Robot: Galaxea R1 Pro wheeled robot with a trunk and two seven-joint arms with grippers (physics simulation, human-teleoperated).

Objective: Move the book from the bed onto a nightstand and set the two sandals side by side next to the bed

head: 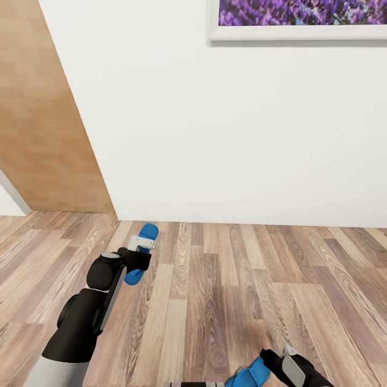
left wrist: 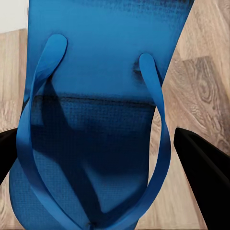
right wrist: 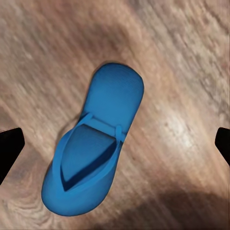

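Note:
My left gripper point(head: 141, 248) is shut on one blue sandal point(head: 144, 242) and holds it above the wood floor at the lower left of the head view. In the left wrist view this sandal point(left wrist: 96, 72) is very close, strap side towards the camera, with a black finger against each edge. The second blue sandal point(right wrist: 93, 148) lies flat on the floor under my right gripper point(right wrist: 115, 143), whose fingers stand wide apart on either side of it. In the head view that sandal point(head: 250, 373) shows at the bottom edge beside the right gripper point(head: 277, 358). The book, bed and nightstand are out of view.
A white wall point(head: 231, 134) stands close ahead, with a framed purple picture point(head: 301, 16) high on it. A light wooden panel point(head: 43, 107) stands at the left. Wood-plank floor point(head: 226, 279) stretches between me and the wall.

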